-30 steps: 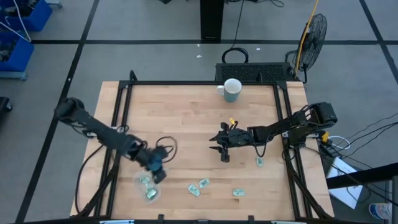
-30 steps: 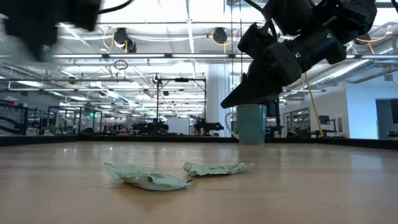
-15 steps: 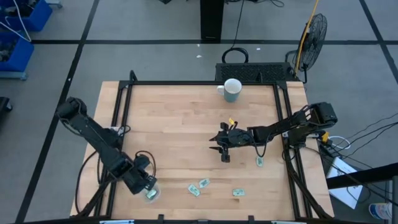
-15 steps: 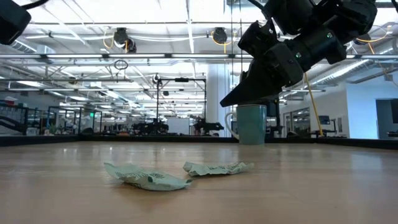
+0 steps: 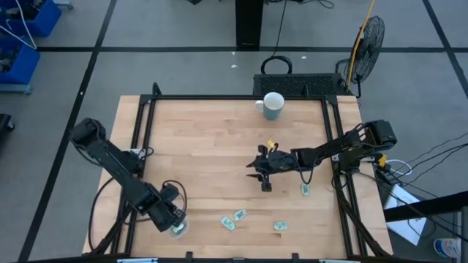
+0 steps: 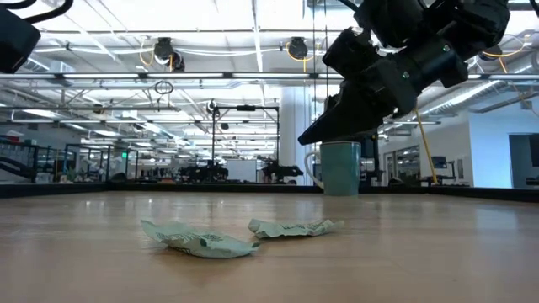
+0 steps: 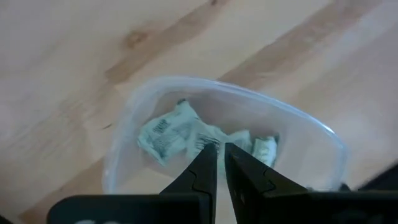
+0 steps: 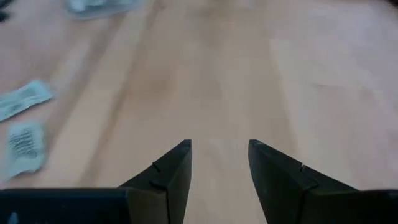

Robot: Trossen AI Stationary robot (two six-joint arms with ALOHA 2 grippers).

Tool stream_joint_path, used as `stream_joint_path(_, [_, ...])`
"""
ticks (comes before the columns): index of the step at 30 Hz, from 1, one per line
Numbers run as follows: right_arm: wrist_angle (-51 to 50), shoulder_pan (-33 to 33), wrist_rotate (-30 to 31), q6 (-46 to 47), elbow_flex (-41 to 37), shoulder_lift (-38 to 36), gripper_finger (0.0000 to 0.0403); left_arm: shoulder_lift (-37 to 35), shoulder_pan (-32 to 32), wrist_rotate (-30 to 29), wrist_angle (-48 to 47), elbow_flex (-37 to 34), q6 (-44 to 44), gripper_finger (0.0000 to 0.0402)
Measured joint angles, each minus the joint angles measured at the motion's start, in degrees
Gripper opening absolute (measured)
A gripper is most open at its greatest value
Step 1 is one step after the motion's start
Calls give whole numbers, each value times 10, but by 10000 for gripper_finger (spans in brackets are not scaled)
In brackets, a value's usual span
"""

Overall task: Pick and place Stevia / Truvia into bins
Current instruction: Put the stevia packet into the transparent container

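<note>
The clear tub (image 5: 180, 229) sits near the table's near-left corner and holds pale green Stevia packets (image 7: 263, 147). My left gripper (image 5: 172, 219) hangs over the tub, pointing down into it (image 7: 219, 149), nearly shut and empty. Several more packets lie flat on the wood: two (image 5: 228, 223) (image 5: 239, 215) right of the tub, one (image 5: 280, 226) farther right, one (image 5: 305, 190) near the right rail. My right gripper (image 5: 262, 177) hovers open above the bare table at mid-right (image 8: 219, 152), touching nothing. My left gripper holds nothing at the free ends of its two fingers, coming from above and pointing down. The crumpled packets spread out inside the tub's walls; whether they rest on the tub's floor I cannot tell.
A teal mug (image 5: 272, 105) stands at the far edge of the table, also seen behind the right arm (image 6: 339, 168). Black rails (image 5: 333, 139) frame the table. Two loose packets (image 6: 202, 242) (image 6: 295, 227) lie in the foreground of the low view.
My left gripper has moved toward the near edge and down, from just beyond the tub's far side to over the tub, with its arm folding in closer. The right arm has kept still.
</note>
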Motion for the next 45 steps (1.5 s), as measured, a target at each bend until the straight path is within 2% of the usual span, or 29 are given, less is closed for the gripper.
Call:
stream_joint_path(6, [13,19,-153,-29,0,0,151,-34,22,-3,25,0,40,37])
stream_joint_path(8, [8,31,-192,-28,0,0,151,-46,29,-21,24,8,73,37])
stream_joint_path(10, [-4,45,-203,-24,0,0,151,-54,37,-60,27,23,109,37])
stream_joint_path(13, [-33,67,-155,-11,0,0,151,-59,47,-152,43,49,201,37])
stream_joint_path(16, [-107,82,-50,-5,0,-18,151,-59,57,-243,74,77,333,37])
stream_joint_path(19, [-248,90,56,47,0,-53,151,-59,69,-327,141,86,467,37])
stream_joint_path(22, [-403,94,88,141,0,-103,151,-59,83,-374,211,85,590,37])
stream_joint_path(27, [-628,99,54,317,0,-191,151,-58,109,-380,265,85,727,37])
stream_joint_path(33, [-777,135,34,442,0,-239,151,-52,143,-380,272,85,752,37])
stream_joint_path(36, [-790,155,34,479,-5,-239,151,-43,155,-372,267,85,753,37])
stream_joint_path(40, [-743,169,30,524,-37,-238,151,-29,167,-359,266,85,754,37])
stream_joint_path(45, [-717,173,-18,566,-79,-239,151,-19,174,-358,268,84,779,37])
